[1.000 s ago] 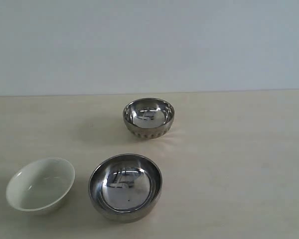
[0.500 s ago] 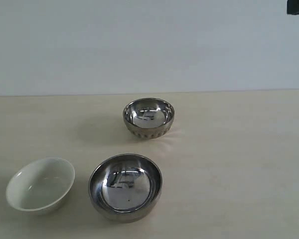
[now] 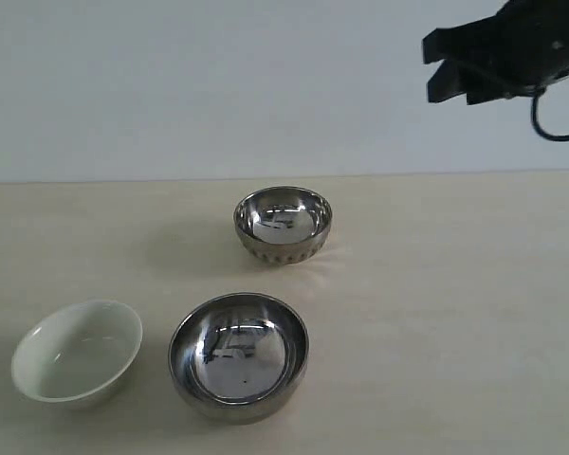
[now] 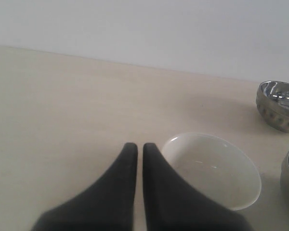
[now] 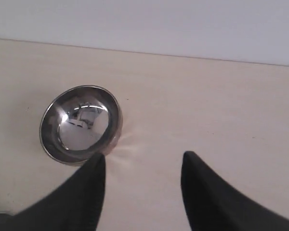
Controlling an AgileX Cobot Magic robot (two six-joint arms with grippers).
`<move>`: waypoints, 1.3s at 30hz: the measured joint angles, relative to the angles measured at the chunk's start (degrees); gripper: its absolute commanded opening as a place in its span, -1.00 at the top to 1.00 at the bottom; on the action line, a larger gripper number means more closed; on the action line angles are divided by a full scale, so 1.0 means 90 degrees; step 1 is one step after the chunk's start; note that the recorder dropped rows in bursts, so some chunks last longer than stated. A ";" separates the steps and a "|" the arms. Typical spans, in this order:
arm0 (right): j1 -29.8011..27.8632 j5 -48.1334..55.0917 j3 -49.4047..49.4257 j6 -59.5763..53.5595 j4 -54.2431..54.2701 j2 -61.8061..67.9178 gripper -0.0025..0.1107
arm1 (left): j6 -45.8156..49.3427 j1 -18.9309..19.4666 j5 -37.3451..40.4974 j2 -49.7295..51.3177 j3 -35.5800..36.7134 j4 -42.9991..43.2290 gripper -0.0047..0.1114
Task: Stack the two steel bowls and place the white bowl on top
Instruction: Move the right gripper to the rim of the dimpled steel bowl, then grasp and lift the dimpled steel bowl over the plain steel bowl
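So, nothing is stacked yet, all three bowls sit apart on the pale wooden table (image 3: 455, 332). Closest up front is the smooth-sided shiny round steel bowl (image 3: 238, 355), with the glossy off-white round ceramic bowl (image 3: 76, 353) just beside it on the left, not touching. Left gripper (image 4: 139, 146) has its jaws pressed together, holding nothing, with the white one near its tips. Farther back sits the ribbed shiny round steel bowl (image 3: 283, 224), alone. Right gripper (image 5: 143, 156) hangs high above the far side, jaws about half open, empty. The whole job is still to do.
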 measured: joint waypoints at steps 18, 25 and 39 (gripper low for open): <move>0.0907 -0.0880 -0.1152 0.0928 0.0230 0.2997 0.08 | 0.0000 0.0000 0.0000 0.0000 0.0000 0.0000 0.85; 0.1054 -0.1643 -0.1219 0.0952 0.0304 0.3435 0.08 | 0.0000 0.0000 0.0000 0.0000 0.0000 0.0000 0.85; 0.1094 -0.1824 -0.1457 0.0965 0.0533 0.4198 0.08 | 0.0000 0.0000 0.0000 0.0000 0.0000 0.0000 0.85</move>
